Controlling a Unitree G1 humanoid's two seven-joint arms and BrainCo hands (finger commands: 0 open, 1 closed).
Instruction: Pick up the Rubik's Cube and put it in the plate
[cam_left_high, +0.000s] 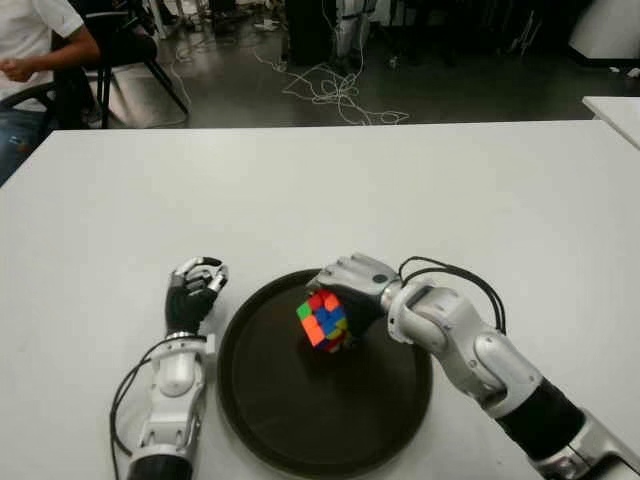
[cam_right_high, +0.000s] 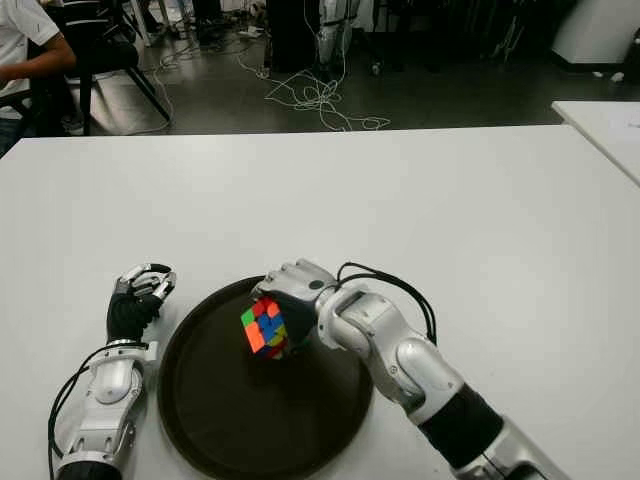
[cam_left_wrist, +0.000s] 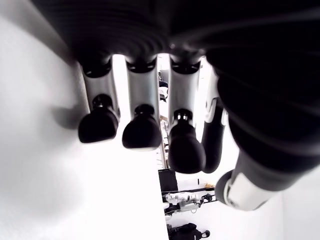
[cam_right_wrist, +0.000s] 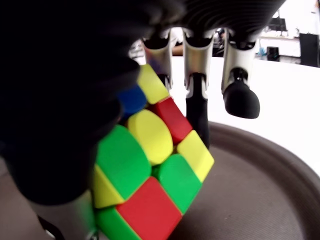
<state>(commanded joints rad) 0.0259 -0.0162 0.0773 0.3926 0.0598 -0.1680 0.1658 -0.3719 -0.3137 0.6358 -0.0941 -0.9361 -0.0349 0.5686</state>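
Observation:
The Rubik's Cube (cam_left_high: 322, 320) is tilted on a corner over the dark round plate (cam_left_high: 300, 430), held in my right hand (cam_left_high: 345, 295). Up close the right wrist view shows the cube (cam_right_wrist: 150, 175) pressed between thumb and fingers, just above the plate's floor (cam_right_wrist: 260, 200). Whether the cube touches the plate I cannot tell. My left hand (cam_left_high: 192, 290) shows on the white table (cam_left_high: 320, 190) just left of the plate's rim, fingers curled and holding nothing.
A second white table's corner (cam_left_high: 615, 110) shows at the far right. Beyond the table's far edge are a seated person (cam_left_high: 30, 50), chairs (cam_left_high: 120, 50) and loose cables (cam_left_high: 335, 90) on the floor.

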